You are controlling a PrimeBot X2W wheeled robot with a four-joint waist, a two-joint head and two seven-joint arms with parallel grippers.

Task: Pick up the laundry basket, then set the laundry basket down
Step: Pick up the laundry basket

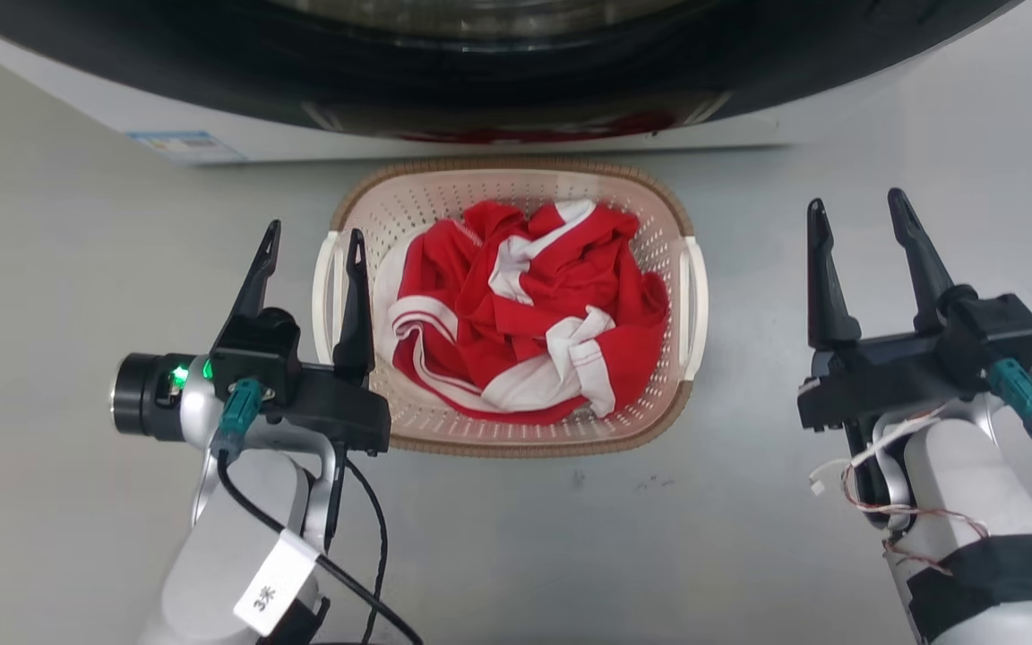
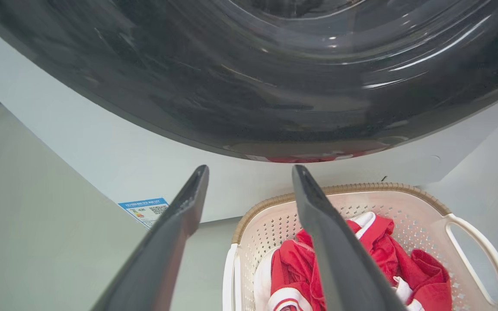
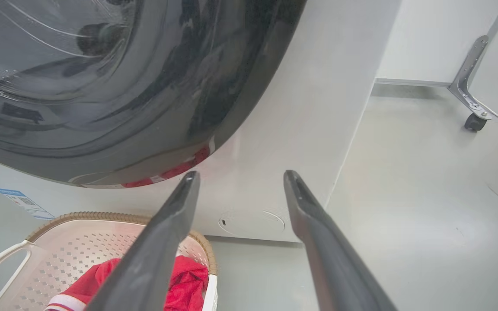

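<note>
basket: laundry basket (image 1: 650, 237) sits on the grey floor (image 1: 77, 224), just in front of the washing machine (image 1: 480, 54), below its dark door.
contents: crumpled red-and-white garment (image 1: 525, 305) inside.
left gripper (image 1: 315, 229): fingers apart, holding nothing; in the head view the basket's left handle (image 1: 328, 296) lies between them; contact can't be told.
right gripper (image 1: 855, 199): fingers apart, holding nothing; over floor, well right of the basket.

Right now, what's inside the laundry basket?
A crumpled red and white garment lies inside the laundry basket. It covers most of the bottom, so anything beneath it is hidden.
</note>
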